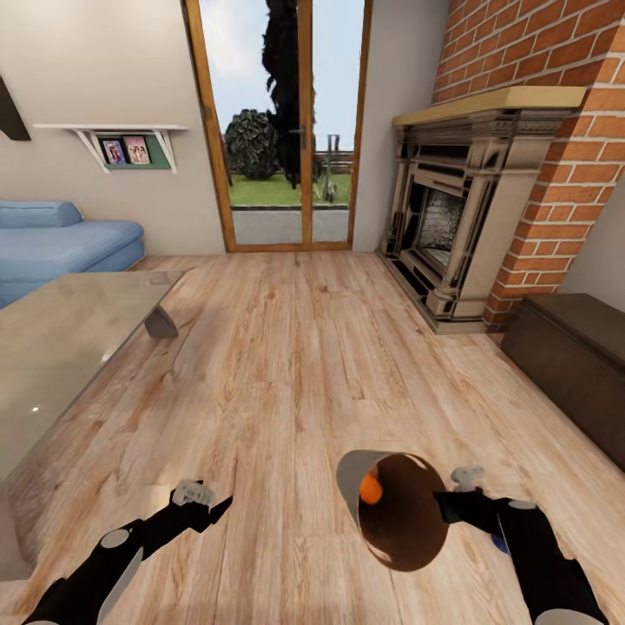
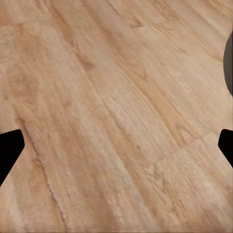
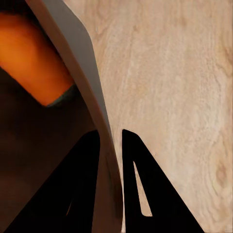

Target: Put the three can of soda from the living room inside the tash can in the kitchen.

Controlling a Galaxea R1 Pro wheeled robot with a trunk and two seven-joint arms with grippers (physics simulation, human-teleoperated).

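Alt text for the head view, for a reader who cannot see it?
The right gripper holds the trash can by its rim above the wood floor, an orange soda can inside. The left gripper is empty; fireplace and sofa lie ahead.

Glass table [image 1: 61, 347], brick fireplace [image 1: 469, 226], blue sofa [image 1: 61, 247].

1. Your head camera looks forward and down across the living room's plank floor [image 1: 286, 365], toward the glass door [image 1: 278, 121] and fireplace [image 1: 451, 226].
2. Your left wrist camera faces down at bare planks from close above.
3. Your right wrist camera sits very near the tash can [image 3: 82, 77], peering along its rim.
4. All three views share the floor; the head and right wrist views share the bin.
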